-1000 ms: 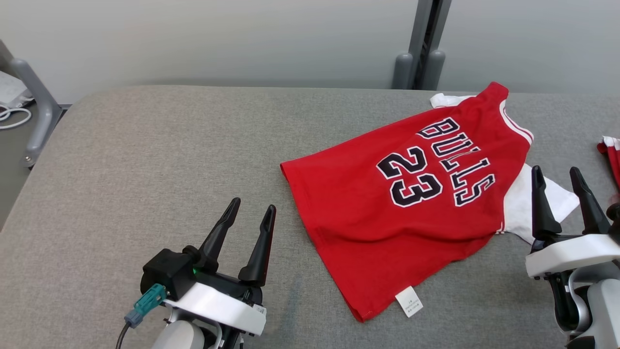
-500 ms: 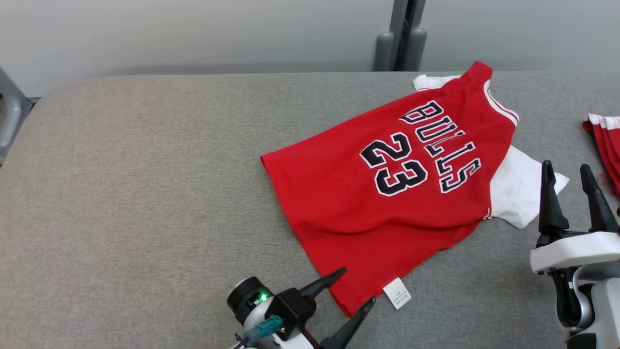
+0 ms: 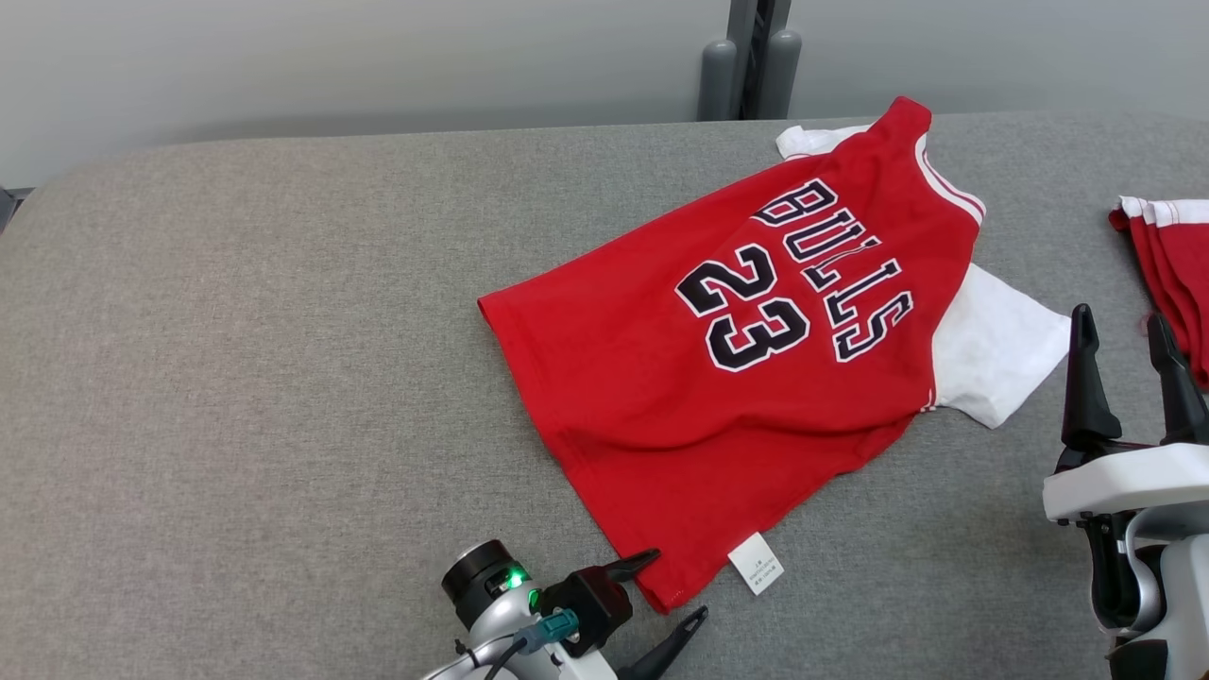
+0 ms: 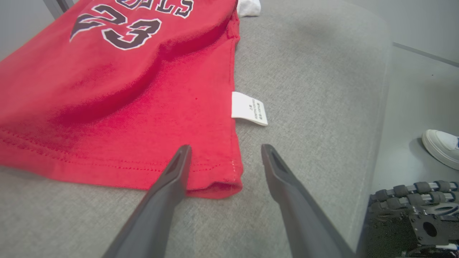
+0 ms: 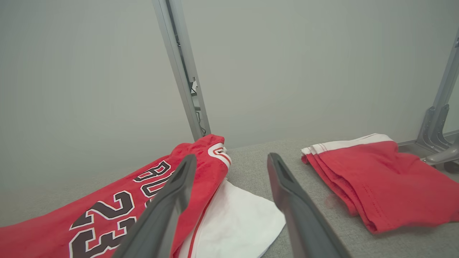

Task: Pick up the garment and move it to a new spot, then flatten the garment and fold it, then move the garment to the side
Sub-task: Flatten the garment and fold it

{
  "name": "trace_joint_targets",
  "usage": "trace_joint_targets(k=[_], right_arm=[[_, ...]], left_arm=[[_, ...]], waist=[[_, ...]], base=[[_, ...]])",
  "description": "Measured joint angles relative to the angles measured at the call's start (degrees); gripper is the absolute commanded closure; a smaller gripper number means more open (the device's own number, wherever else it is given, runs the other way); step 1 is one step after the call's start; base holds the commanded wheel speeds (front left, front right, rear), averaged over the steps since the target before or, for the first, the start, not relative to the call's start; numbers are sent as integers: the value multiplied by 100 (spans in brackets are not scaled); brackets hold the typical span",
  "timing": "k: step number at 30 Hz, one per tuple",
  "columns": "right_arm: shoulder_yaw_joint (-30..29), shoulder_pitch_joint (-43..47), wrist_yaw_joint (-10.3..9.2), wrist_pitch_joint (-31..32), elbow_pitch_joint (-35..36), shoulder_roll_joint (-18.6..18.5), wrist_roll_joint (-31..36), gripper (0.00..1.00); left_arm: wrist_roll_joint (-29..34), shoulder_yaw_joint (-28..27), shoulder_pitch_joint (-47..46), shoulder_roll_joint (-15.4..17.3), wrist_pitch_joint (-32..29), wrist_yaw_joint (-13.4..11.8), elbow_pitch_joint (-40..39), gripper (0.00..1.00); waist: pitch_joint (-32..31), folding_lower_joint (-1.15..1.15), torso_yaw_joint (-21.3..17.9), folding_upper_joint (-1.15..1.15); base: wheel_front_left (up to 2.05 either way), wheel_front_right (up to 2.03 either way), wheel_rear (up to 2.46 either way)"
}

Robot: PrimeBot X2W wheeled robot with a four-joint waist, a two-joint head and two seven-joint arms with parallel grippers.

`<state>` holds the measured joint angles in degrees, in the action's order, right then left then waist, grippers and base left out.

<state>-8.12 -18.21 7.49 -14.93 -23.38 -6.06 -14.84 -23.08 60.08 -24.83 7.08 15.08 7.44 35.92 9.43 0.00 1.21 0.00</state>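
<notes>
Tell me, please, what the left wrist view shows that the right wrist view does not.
Left wrist view: the open left gripper framing a red hem corner, a white care label beside it, and a white shoe on the floor. Right wrist view: the open right gripper, a folded red garment and a grey post. Both: the red Bulls 23 jersey on the grey padded table.

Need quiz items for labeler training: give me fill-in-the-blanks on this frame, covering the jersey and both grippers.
1. The red jersey bears the number ____.
2. Its sleeve is coloured ____.
3. The left gripper, at the jersey's hem corner, has its jaws ____.
4. The right gripper is open and grips ____.

Missing words: 23; white; open; nothing.
</notes>
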Motion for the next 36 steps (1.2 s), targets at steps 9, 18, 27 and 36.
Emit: trace_joint_targets(k=[9,18,27,36], right_arm=[[-40,-6,0,0,-18,12,48,0],[-170,-14,0,0,-23,29,86,0],[-302,2,0,0,-236,83,108,0],[-486,30,0,0,-751,167,237,0]], left_arm=[[115,-252,-44,-169,1,-1,579,100],[461,-1102,-41,-91,0,-73,339,100],[950,-2356,74,534,0,-436,-503,100],[1340,-3131,411,901,0,-512,-1143,100]], waist=[[27,0,-23,0],[21,0,149,0],[-268,0,476,0],[-505,0,740,0]], base=[[0,0,0],[0,0,0],[0,0,0],[0,0,0]])
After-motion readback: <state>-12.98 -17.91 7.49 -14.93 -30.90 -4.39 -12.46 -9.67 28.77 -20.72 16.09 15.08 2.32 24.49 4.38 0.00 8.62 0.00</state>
